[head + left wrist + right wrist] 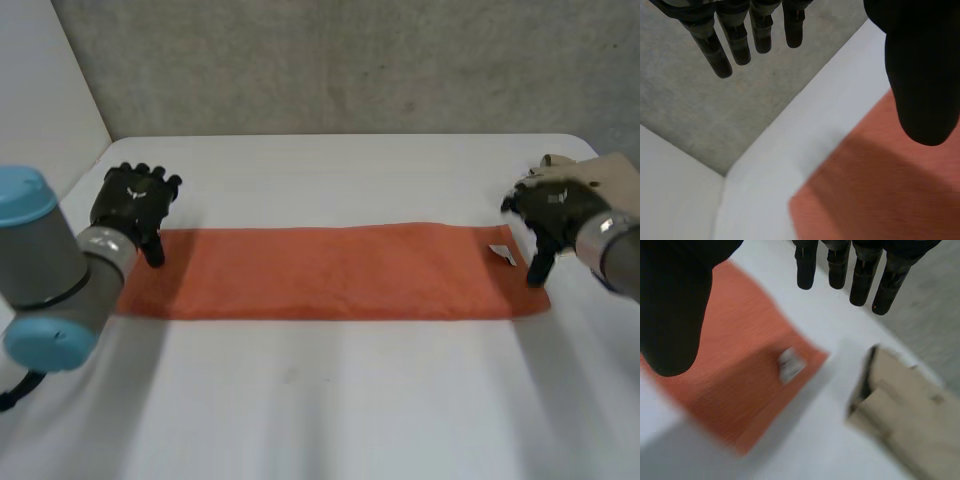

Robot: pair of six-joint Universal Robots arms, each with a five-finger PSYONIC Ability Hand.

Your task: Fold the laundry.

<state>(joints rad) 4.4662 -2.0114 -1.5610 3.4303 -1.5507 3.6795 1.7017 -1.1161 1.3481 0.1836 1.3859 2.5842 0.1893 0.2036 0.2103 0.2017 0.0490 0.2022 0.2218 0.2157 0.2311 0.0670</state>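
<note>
White table [330, 400] against a grey wall [350, 60], with an orange towel [330, 272] laid flat across the middle as one long strip. Its long axis runs from 9 o'clock to 3 o'clock in the head view, and a small white tag [502, 254] sits on top near the 3 o'clock end.

The left hand [132, 200] hangs at the 10 o'clock corner of the towel. Its fingers are straight and spread away from the thumb, with nothing between them. In its wrist view the thumb is over the cloth and the fingers reach past the edge. Whether the thumb tip touches the cloth I cannot tell.

The right hand [550, 210] is at the 3 o'clock end, just beside the tag, also spread wide and holding nothing, thumb above the cloth and fingers beyond the edge. A folded khaki garment lies close by it, at about 2 o'clock from the towel.

Each hand is nearest its own short end, so neither needs to cross over. The next fold most likely carries one short end along the long axis to meet the other, and each hand first has to close on its corner.
</note>
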